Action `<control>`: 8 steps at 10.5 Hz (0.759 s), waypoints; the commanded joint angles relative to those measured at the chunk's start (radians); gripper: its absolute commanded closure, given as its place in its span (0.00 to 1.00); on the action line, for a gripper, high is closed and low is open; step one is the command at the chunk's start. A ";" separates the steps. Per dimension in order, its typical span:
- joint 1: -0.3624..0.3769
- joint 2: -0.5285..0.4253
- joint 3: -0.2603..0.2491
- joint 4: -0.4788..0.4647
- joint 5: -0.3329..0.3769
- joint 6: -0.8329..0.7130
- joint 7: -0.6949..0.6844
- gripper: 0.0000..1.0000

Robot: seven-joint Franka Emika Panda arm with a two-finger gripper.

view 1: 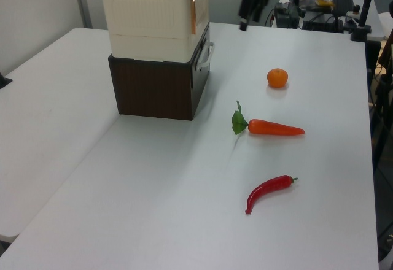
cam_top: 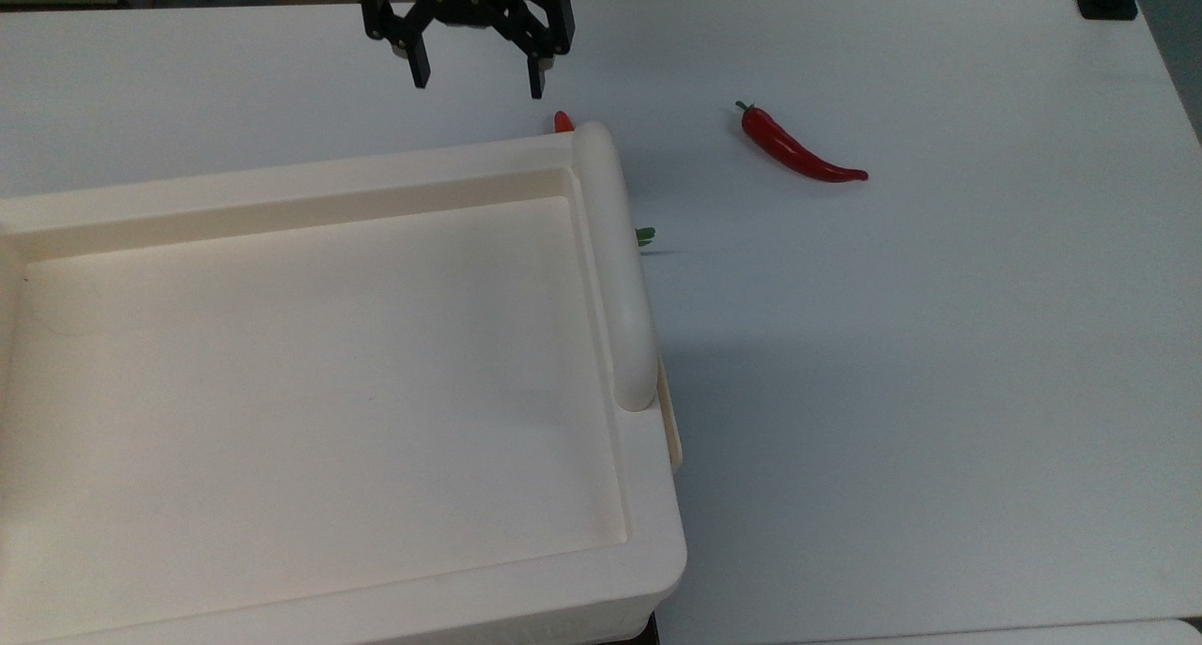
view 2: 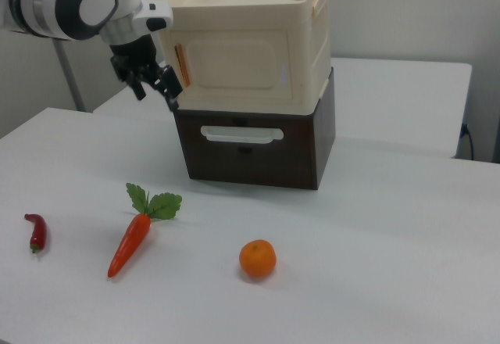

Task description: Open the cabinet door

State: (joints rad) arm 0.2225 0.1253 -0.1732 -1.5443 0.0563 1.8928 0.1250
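Note:
The cabinet point(view 2: 250, 39) is a cream box with a recessed top point(cam_top: 310, 373) and a rounded white bar point(cam_top: 615, 260) along its side edge. The cabinet door point(view 2: 238, 62) is the front panel, lying flush with the box, with an orange strip point(view 2: 180, 64) at the right view's left edge. My gripper point(view 2: 156, 94) is open and holds nothing. It hangs just off the cabinet's front corner beside that strip, apart from the door. In the top view the gripper point(cam_top: 477, 77) is above the table beyond the bar's far end. In the left view the gripper point(view 1: 245, 13) is right of the cabinet point(view 1: 153, 18).
The cabinet stands on a dark brown drawer unit point(view 2: 250, 152) with a white handle point(view 2: 242, 134). On the white table point(cam_top: 939, 345) in front lie a carrot point(view 2: 133, 238), an orange point(view 2: 258, 259) and a red chili point(cam_top: 798, 147). Stands and cables crowd the table's far end point(view 1: 319, 12).

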 commanded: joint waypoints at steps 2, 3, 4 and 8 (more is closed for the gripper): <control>0.095 0.166 -0.117 0.156 0.069 0.231 -0.064 0.00; 0.097 0.180 -0.120 0.161 0.071 0.305 -0.068 0.00; 0.100 0.188 -0.120 0.162 0.073 0.360 -0.067 0.00; 0.126 0.194 -0.111 0.161 0.071 0.437 -0.061 0.66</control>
State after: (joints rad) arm 0.3215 0.3099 -0.2646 -1.3976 0.1037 2.3088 0.0851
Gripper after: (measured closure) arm 0.150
